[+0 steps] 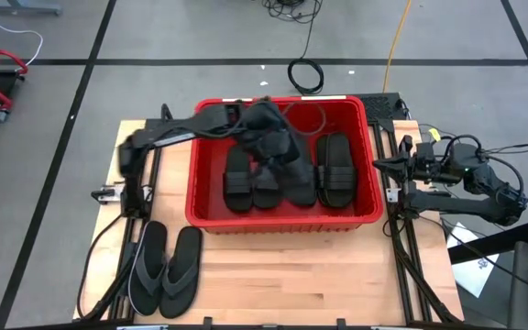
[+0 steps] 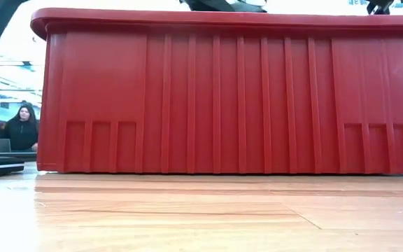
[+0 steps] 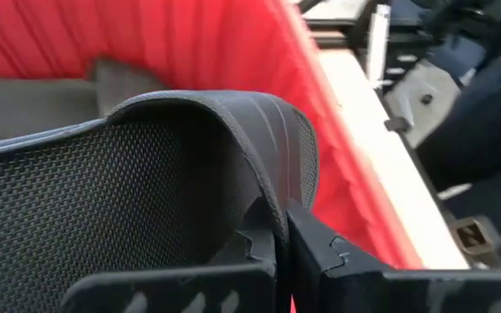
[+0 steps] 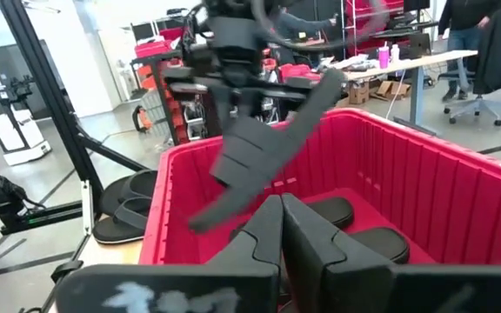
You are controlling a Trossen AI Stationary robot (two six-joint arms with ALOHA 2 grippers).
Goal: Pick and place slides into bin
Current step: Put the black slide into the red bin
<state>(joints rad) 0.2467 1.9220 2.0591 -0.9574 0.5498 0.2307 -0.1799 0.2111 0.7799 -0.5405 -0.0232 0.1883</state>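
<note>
The red bin (image 1: 282,220) stands mid-table and fills the low view (image 2: 222,98). Several black slides (image 1: 335,170) lie flat side by side on its floor. My left gripper (image 1: 264,119) reaches over the bin's far half from the left and is shut on another black slide (image 4: 259,165), which hangs above those inside. Two dark thong flip-flops (image 1: 165,269) lie flat on the table, left of the bin's near corner. My right gripper (image 1: 380,165) waits shut and empty just outside the bin's right wall; its fingers (image 4: 268,235) point at the bin. My left gripper pinches the slide's wide ribbed strap (image 3: 272,187) between its two fingers, at the strap's edge beside the textured footbed (image 3: 103,191). The fingers come from above. The slide hangs slanted below them, one end high (image 4: 329,87), the other low (image 4: 203,213), clear of the slides beneath.
Metal rails and cables run along both sides of the bin (image 1: 140,197). Bare wooden table lies between the bin and the near edge (image 1: 319,275). A person (image 2: 23,126) sits in the room beyond the table. The bin's right wall (image 3: 259,52) is well away from my left gripper.
</note>
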